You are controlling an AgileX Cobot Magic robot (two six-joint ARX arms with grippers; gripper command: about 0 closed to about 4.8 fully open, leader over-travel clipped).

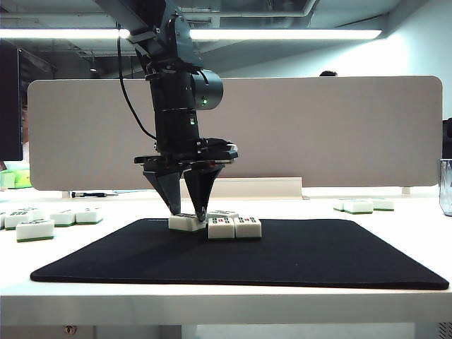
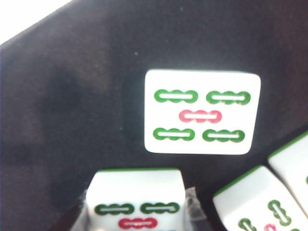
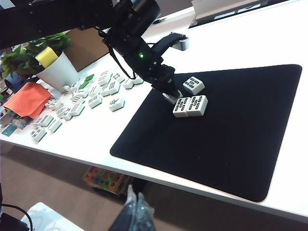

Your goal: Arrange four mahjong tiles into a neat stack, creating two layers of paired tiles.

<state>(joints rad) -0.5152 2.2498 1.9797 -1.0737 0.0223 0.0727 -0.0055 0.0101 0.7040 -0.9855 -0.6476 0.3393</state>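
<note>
Right, the left gripper points straight down on the black mat, fingers set either side of one tile lying flat near the mat's far-left part; jaws narrowed around it, but whether they actually pinch it I cannot tell. Just beside it, two tiles sit side by side, touching, faces up. A fourth tile lies alone a little behind them, apart from the pair. No second layer yet; all four lie flat on the mat. Spare tiles are scattered on the white table off the mat. The right gripper shows its closed fingertips at the bottom of the right wrist view.
</note>
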